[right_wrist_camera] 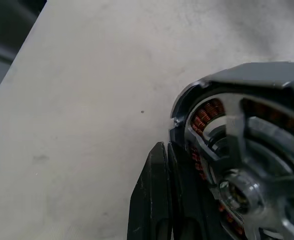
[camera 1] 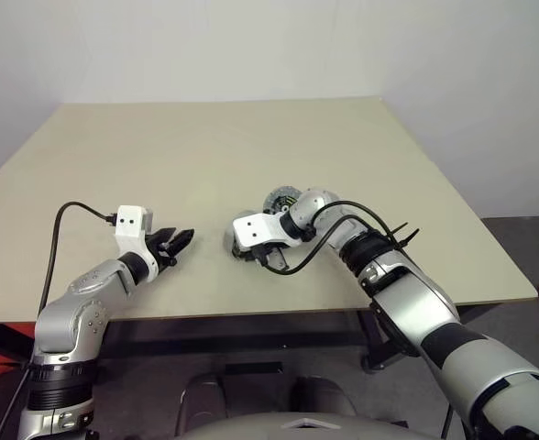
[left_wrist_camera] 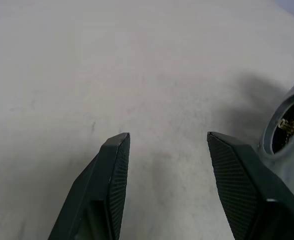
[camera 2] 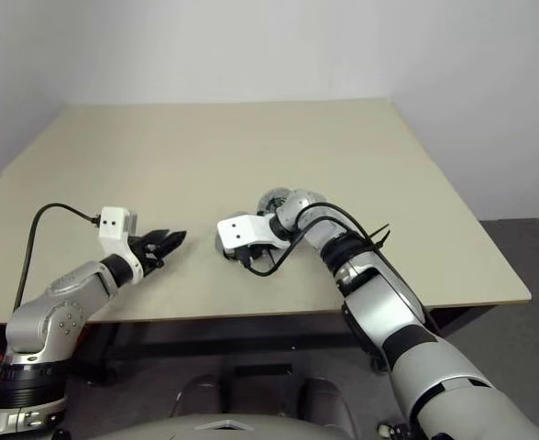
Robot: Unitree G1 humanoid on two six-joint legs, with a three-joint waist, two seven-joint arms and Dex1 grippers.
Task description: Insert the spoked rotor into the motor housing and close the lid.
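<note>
Arms silver-grey with black joint bands. White square camera blocks at wrists. Black cable looped along each forearm. Black, textured fingers (left_wrist_camera: 114,170) on grippers.

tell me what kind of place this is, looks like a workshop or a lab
Probably a plain robot test room or lab, not a busy workshop: one beige table against bare white walls, a dark floor beside it, and motor parts such as the copper-wound motor housing being handled.

No readable markings

We find no text, label, brand, number or sign that can be read on anything here, neither on the beige rectangular tabletop (camera 1: 205,156) nor elsewhere
</note>
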